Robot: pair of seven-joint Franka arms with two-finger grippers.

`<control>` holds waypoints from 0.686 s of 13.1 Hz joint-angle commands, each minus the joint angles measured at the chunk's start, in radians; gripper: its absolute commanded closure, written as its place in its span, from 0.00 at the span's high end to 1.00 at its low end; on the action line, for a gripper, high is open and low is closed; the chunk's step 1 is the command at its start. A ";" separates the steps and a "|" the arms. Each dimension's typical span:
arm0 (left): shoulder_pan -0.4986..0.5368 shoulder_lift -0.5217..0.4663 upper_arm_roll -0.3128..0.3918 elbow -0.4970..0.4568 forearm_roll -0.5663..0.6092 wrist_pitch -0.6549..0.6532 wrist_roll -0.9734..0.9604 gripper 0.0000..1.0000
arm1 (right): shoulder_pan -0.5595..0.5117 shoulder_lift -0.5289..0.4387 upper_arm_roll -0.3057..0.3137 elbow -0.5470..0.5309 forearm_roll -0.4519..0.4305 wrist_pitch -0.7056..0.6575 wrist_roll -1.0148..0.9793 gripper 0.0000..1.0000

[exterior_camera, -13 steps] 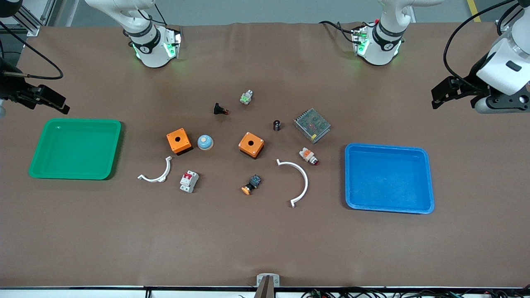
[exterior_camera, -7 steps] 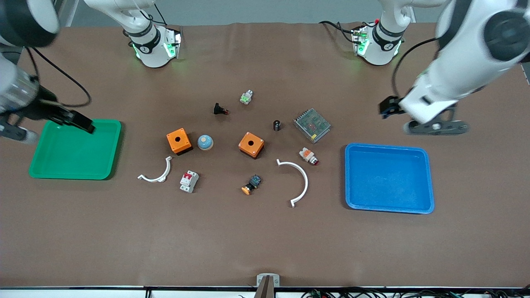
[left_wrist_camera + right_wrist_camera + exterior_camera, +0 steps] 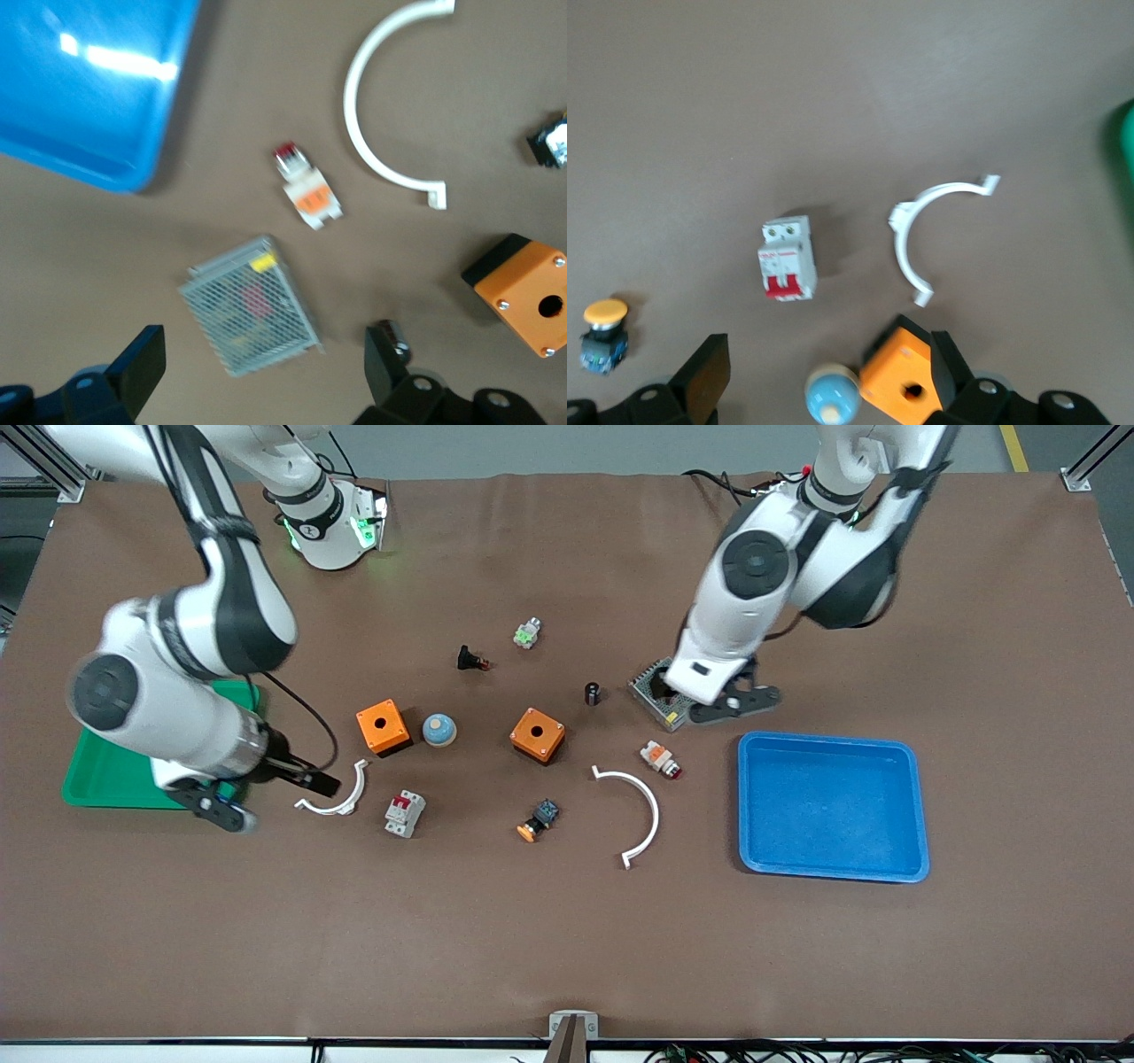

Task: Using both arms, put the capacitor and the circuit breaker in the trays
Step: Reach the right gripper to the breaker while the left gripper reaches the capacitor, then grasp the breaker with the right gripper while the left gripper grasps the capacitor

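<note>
Over the mesh-cased power supply point(image 3: 669, 693), I had the left gripper point(image 3: 266, 372) hanging with its jaws spread wide and nothing between them. That supply lay just beside the capacitor point(image 3: 592, 693), toward the left arm's end of the table, and in the left wrist view the capacitor point(image 3: 390, 335) stood right at one black finger point(image 3: 383, 363); I could not tell whether they touched. The white-and-orange button with a red tip point(image 3: 660, 758) lay nearer the front camera than the supply, with the large white curved clip point(image 3: 633, 815) and the blue tray point(image 3: 833, 806) close by. One orange box point(image 3: 537, 735) sat near the capacitor, toward the front camera.

At the right arm's end, I saw the right gripper point(image 3: 824, 381) equally wide open and empty, over the table near the green tray point(image 3: 106, 779). The small white curved clip point(image 3: 337, 797) lay between it and the circuit breaker point(image 3: 405, 813), which rested flat on the table, untouched, its red levers showing. The second orange box point(image 3: 383, 726) and the blue domed button point(image 3: 438, 730) lay farther from the front camera than the breaker. The yellow-capped push-button point(image 3: 537, 820) lay between the breaker and the large clip. The black push-button point(image 3: 471, 660) and a small green-lit part point(image 3: 527, 633) lay well apart, nearer the bases
</note>
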 commanded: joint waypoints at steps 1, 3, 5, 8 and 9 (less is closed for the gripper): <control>-0.084 0.103 0.009 0.001 0.062 0.122 -0.229 0.96 | 0.065 0.116 -0.008 0.024 0.019 0.103 0.077 1.00; -0.124 0.174 0.007 0.003 0.069 0.199 -0.349 0.92 | 0.102 0.185 -0.009 0.022 0.017 0.180 0.095 1.00; -0.162 0.238 0.007 0.003 0.069 0.251 -0.427 0.87 | 0.127 0.245 -0.009 0.022 0.008 0.229 0.094 1.00; -0.193 0.304 0.007 0.003 0.069 0.344 -0.513 0.82 | 0.144 0.280 -0.011 0.021 -0.031 0.252 0.085 0.69; -0.205 0.318 0.007 0.003 0.069 0.363 -0.536 0.79 | 0.142 0.279 -0.009 0.022 -0.074 0.243 0.083 0.51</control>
